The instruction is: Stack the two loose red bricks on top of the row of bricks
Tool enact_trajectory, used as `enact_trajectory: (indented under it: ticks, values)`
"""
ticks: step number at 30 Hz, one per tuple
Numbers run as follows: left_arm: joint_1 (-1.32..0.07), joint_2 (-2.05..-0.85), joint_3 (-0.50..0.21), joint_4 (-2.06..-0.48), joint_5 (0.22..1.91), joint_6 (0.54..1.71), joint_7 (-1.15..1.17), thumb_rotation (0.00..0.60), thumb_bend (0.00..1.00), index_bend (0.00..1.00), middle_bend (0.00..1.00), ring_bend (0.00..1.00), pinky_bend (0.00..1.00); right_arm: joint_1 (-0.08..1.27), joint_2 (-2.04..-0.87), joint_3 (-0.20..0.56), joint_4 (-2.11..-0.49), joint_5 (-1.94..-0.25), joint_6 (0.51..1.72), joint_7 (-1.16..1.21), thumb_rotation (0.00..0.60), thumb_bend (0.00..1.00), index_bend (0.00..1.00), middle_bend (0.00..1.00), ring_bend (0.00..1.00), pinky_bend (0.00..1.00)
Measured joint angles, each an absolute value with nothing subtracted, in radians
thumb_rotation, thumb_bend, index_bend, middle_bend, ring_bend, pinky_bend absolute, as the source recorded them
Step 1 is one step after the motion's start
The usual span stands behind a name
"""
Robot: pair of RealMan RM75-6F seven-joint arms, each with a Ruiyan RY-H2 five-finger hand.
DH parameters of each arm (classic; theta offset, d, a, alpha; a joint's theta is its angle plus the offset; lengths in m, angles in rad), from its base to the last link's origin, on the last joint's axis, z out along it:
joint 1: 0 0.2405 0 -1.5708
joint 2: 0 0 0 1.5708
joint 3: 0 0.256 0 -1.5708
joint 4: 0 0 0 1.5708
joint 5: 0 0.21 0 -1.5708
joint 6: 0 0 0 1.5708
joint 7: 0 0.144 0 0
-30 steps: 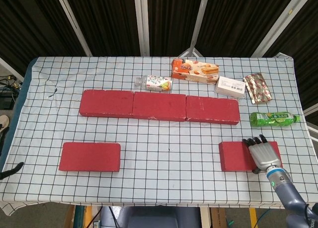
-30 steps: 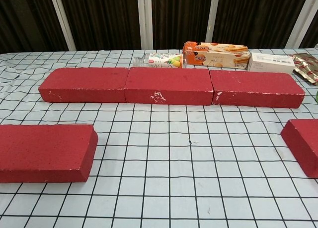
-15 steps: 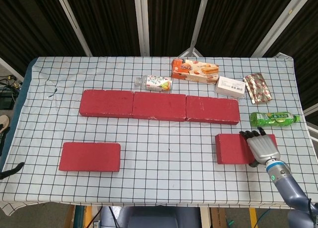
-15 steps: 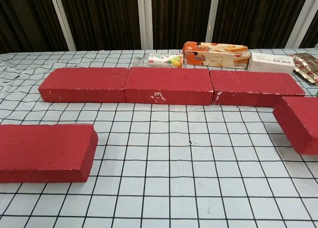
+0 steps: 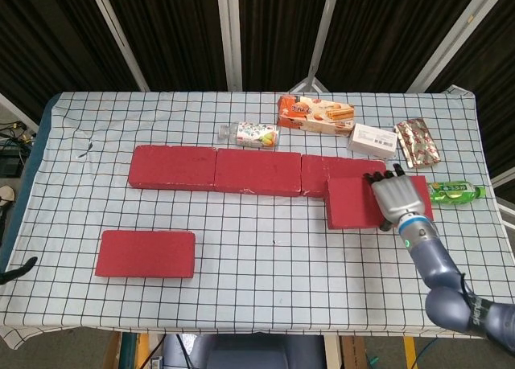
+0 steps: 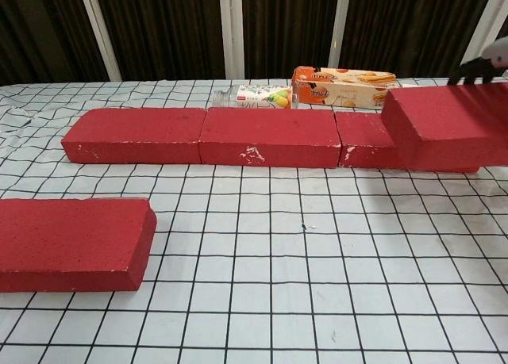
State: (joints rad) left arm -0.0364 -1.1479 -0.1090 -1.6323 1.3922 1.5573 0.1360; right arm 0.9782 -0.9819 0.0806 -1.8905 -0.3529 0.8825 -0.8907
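Brick [image 5: 354,202] rose off the counter [image 5: 265,260] within a second, gripped in my right robot hand [image 5: 396,197], and hung over the row's right end [image 5: 318,176]. Second loose brick [image 5: 146,253] lay untouched, front left. Left robot hand partly in sight at the left edge.

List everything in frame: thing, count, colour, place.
row of bricks: 3, red, end to end across mid-table
held brick: 1, red, raised over the row's right end
loose brick: 1, red, near left on the table
small bottle: 1, clear with printed label, lying behind the row
biscuit box: 1, orange, far centre
white box: 1, white, far right
foil packet: 1, metallic, far right edge
green bottle: 1, green, lying at the right edge
table: 1, white cloth with black grid
right hand: 1, grey, gripping the held brick
left hand: 1, black finger showing at the left edge
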Motion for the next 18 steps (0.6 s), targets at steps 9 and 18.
enact_trajectory:
  ticks: [9,18]
  values:
    - [-0.054,-1.161,-0.136,-1.618,1.323,1.523,0.169,0.600,0.18,0.06,0.00,0.00,0.13,1.315,-1.173,0.106,-1.695,0.161,0.907,-1.169,0.600,0.17,0.35,0.29,0.19,0.00]
    - [-0.069,-1.170,-0.153,-1.607,1.271,1.493,0.195,0.600,0.18,0.06,0.00,0.00,0.13,1.477,-1.360,0.149,-1.343,0.476,0.842,-1.365,0.600,0.17,0.37,0.29,0.19,0.00]
